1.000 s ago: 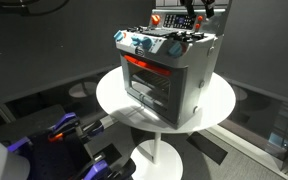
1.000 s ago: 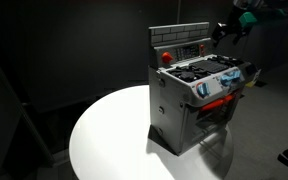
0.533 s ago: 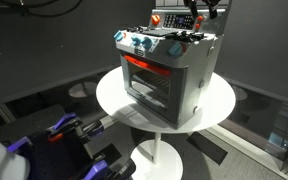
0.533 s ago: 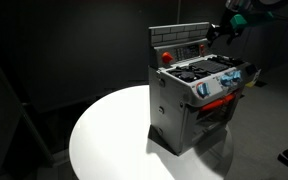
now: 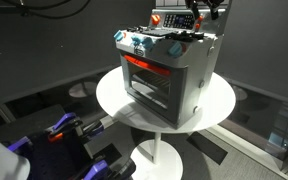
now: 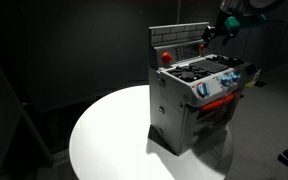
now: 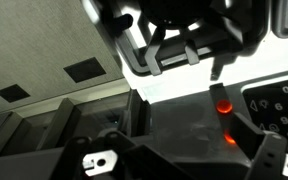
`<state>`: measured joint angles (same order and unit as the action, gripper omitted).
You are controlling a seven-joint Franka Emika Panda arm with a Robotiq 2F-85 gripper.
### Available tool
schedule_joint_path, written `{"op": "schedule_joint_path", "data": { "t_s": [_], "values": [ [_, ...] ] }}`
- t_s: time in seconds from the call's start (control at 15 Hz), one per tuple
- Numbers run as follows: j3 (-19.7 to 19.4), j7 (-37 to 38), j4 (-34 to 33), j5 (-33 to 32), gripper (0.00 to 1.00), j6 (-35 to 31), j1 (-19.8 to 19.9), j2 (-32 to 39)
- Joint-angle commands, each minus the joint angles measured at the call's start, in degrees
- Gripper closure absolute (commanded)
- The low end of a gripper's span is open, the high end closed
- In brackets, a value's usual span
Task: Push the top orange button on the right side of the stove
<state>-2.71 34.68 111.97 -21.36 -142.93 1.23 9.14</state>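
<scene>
Orange button (image 7: 222,104) near pincer (image 6: 210,36); arm angled over stove (image 5: 169,70) rear; pincer state unclear.

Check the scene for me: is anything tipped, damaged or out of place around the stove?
Nothing stands out. The toy stove sits upright on the round white table, with no visible damage or spills. The end effector hovers by the stove's back panel, which is where the buttons are.

Both exterior views frame the stove (image 5: 169,75) (image 6: 197,100) from opposite front corners; wrist view looks close-up.
</scene>
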Motion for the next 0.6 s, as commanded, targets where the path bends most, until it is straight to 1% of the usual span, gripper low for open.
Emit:
{"op": "schedule_joint_path", "data": {
  "t_s": [0.0,0.53],
  "values": [
    [-1.4,0.3,-2.8,0.6,0.00,0.4,-1.3,1.9],
    [-1.9,-0.3,-4.8,1.7,0.00,0.2,-1.5,4.1]
  ]
}}
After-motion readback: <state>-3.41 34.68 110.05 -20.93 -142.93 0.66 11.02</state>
